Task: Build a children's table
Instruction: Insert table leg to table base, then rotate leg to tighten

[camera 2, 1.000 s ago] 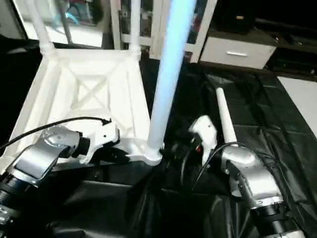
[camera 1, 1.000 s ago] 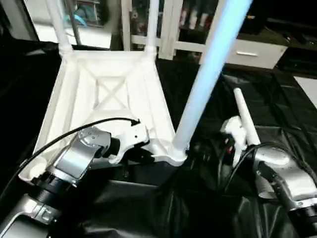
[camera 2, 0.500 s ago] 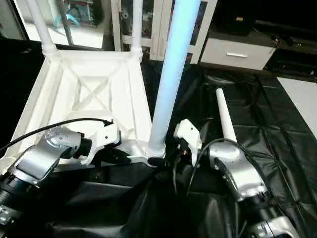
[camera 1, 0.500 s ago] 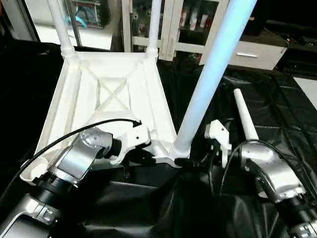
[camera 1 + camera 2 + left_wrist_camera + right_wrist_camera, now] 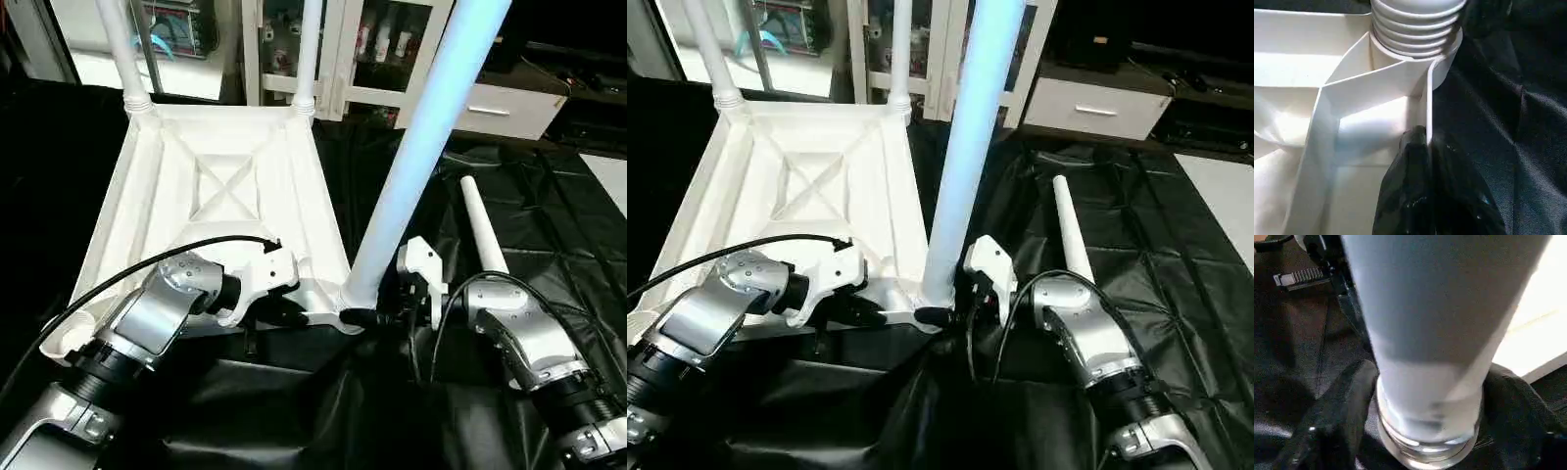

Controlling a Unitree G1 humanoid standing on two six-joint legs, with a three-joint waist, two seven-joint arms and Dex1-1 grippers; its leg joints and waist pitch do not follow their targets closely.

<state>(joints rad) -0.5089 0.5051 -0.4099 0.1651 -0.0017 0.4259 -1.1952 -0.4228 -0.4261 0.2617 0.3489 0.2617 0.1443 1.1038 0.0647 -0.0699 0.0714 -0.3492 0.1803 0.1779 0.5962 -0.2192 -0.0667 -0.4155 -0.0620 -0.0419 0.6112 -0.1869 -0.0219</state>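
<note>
The upturned tabletop (image 5: pixel 211 186) filled the frame's centre-left. The left gripper (image 5: pixel 1422 147) stayed clenched on its rim; the right gripper (image 5: pixel 1425 396), jaws spread, straddled the near leg (image 5: pixel 411 157). A crooked squeeze might cross-thread or loosen it.

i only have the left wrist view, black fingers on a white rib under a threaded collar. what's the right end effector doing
Observer: The right end effector sits at the base of the near leg, one finger on each side of it.
Operator: is it gripping yet
Observer: Not clear; in the right wrist view the fingers flank the leg's base, and contact is hard to judge.
Operator: other legs in?
Observer: Two legs stand in the far corner sockets of the tabletop.
Operator: and the fourth
Observer: The fourth leg lies loose on the black cloth, beyond the right arm.
</note>
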